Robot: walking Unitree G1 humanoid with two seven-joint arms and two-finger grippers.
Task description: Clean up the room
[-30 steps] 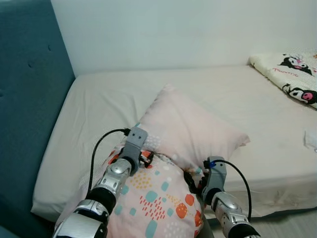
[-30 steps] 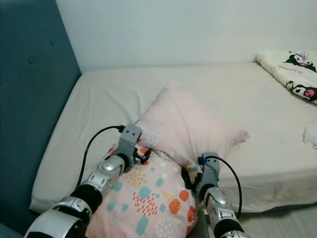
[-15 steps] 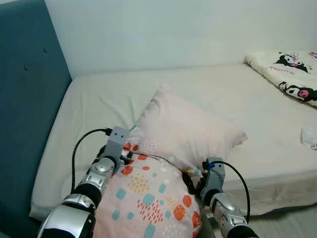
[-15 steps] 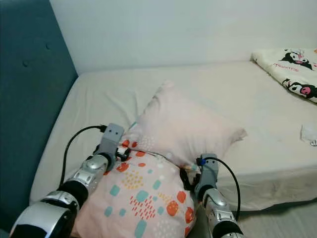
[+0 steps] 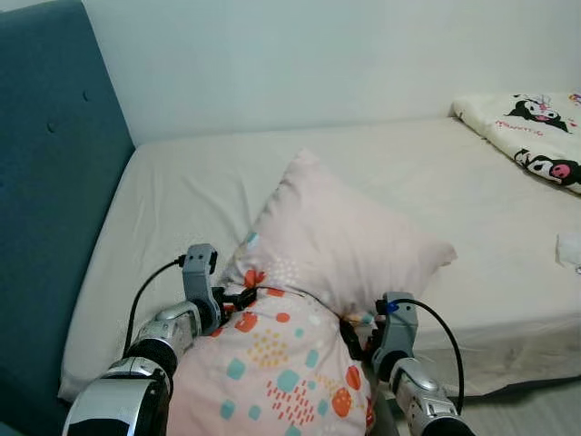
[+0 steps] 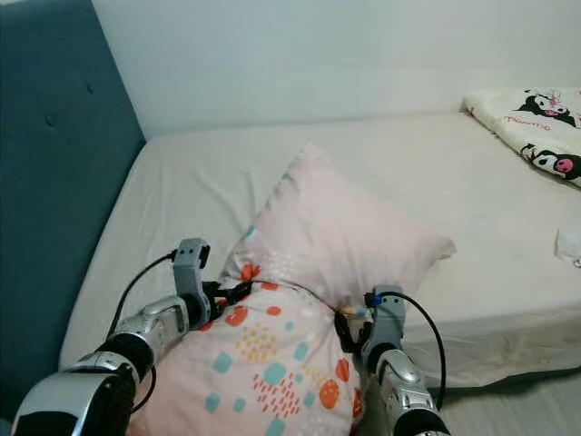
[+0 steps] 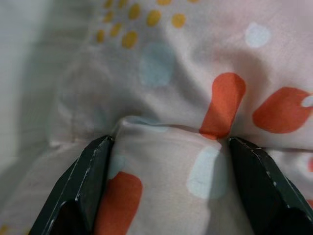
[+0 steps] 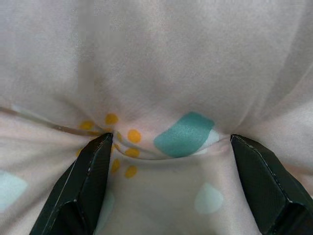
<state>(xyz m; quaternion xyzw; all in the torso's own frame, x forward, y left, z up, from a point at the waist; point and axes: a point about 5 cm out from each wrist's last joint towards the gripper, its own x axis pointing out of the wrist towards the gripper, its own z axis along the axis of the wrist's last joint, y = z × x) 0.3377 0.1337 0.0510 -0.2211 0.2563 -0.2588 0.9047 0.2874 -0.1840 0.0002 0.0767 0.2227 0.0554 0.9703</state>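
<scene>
A pale pink pillow [image 5: 336, 236] with orange, teal and yellow spots leans over the near edge of the bed [image 5: 182, 191], its plain top resting on the mattress and its spotted lower part hanging toward me. My left gripper [image 5: 238, 298] is shut on the pillow's left edge, and the left wrist view shows fabric [image 7: 166, 98] bunched between its black fingers [image 7: 88, 186]. My right gripper [image 5: 352, 338] pinches the pillow's right edge, where the cloth [image 8: 166, 73] folds between its fingers [image 8: 88, 181].
A tall blue padded headboard [image 5: 54, 182] stands on the left. A white blanket with cartoon figures [image 5: 531, 145] lies at the far right of the bed. A small white item [image 5: 570, 247] sits at the right edge. Pale floor [image 5: 526, 409] shows at the lower right.
My left gripper has slid left and down along the pillow's edge, pulling the spotted lower part wider. The right gripper has stayed almost in place. The camera has shifted slightly.
</scene>
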